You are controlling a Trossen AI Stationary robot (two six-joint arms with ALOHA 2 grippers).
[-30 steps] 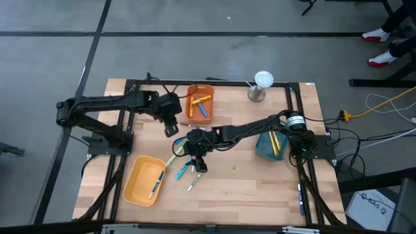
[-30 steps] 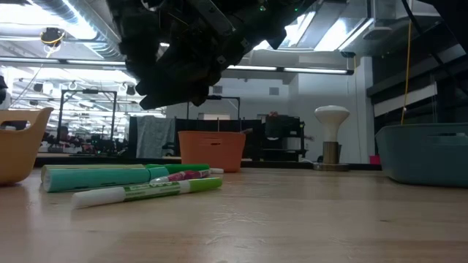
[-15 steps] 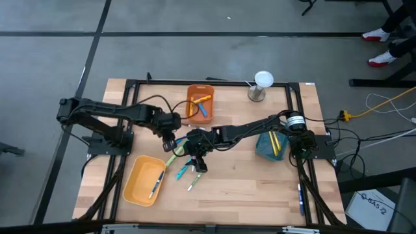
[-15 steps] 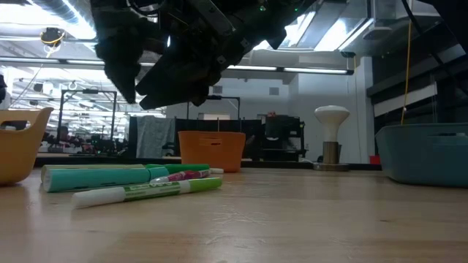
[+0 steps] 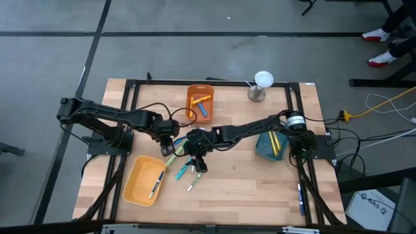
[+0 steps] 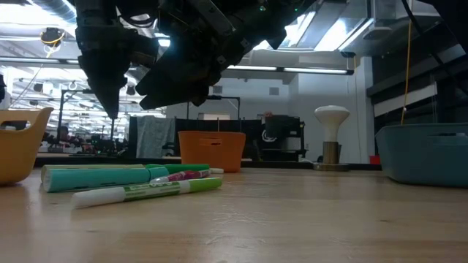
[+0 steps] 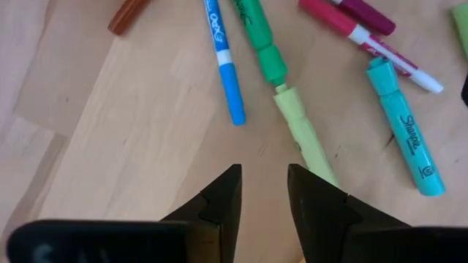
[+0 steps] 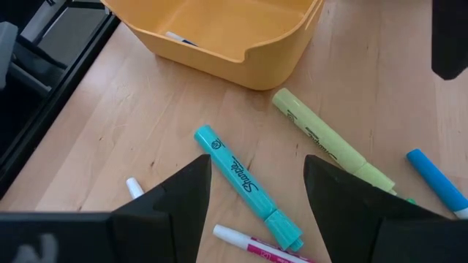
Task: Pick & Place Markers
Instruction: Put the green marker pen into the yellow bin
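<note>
Several markers lie flat and loose on the wooden table between the two grippers: a teal Sharpie (image 8: 248, 186), a yellow-green highlighter (image 8: 329, 142), a blue one (image 7: 223, 62), a green one (image 7: 259, 36) and a pink one (image 7: 362, 36). In the high view they show as a cluster (image 5: 183, 168). My left gripper (image 5: 168, 149) (image 7: 263, 174) hovers open, pointing down, just left of the cluster. My right gripper (image 5: 198, 161) (image 8: 257, 164) hangs partly open above the teal Sharpie. Neither touches a marker.
A yellow bin (image 5: 133, 188) with a blue marker sits near the front left. An orange bin (image 5: 192, 110) with markers stands farther back, and a teal bin (image 5: 263, 148) with yellow sticks is on the right. A white-topped stand (image 5: 262, 84) is at the far edge. A brown stick (image 7: 128, 11) lies beside the markers.
My left gripper has moved from beside the orange bin toward the table's near edge, down to the left side of the marker cluster, and has moved lower and left in the low view, pointing down. The markers lie as before.
</note>
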